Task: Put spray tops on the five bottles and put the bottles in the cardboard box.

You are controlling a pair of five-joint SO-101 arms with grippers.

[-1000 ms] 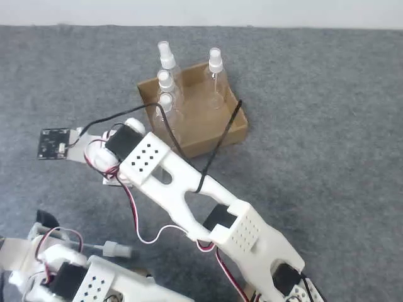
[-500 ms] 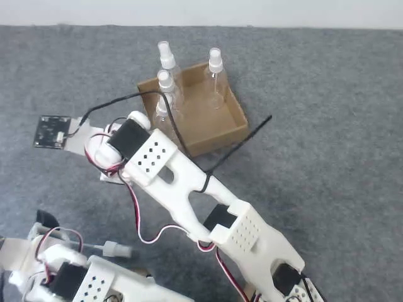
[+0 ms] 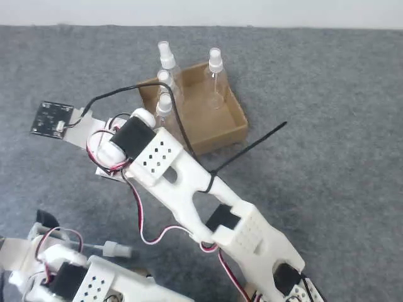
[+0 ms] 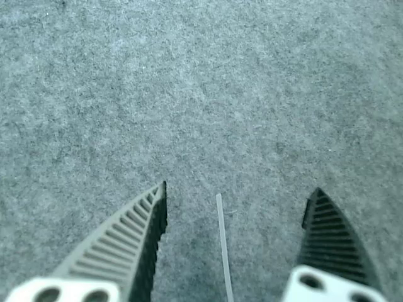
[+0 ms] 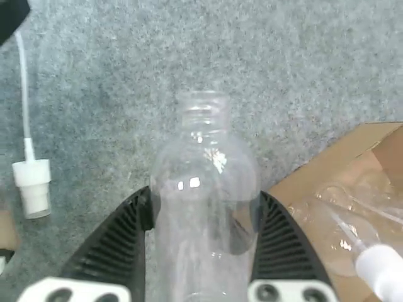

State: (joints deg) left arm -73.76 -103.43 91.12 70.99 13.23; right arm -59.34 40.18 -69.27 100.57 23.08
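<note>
The right gripper (image 5: 204, 196) is clamped on the body of an uncapped bottle (image 5: 204, 151). The bottle's open neck points away from the wrist, and it sits just beside the box (image 5: 371, 141). Behind the gripper, the right arm (image 3: 189, 189) stretches long and low, with its wrist bent at the box's near left corner. Four topped bottles (image 3: 215, 75) stand upright at the box. Well apart from the box, the left gripper (image 4: 240, 189) points down at the carpet (image 4: 201, 82) with its fingers spread. The thin tube (image 4: 221, 245) of a spray top (image 3: 113, 250) lies between the fingers, touching neither.
</note>
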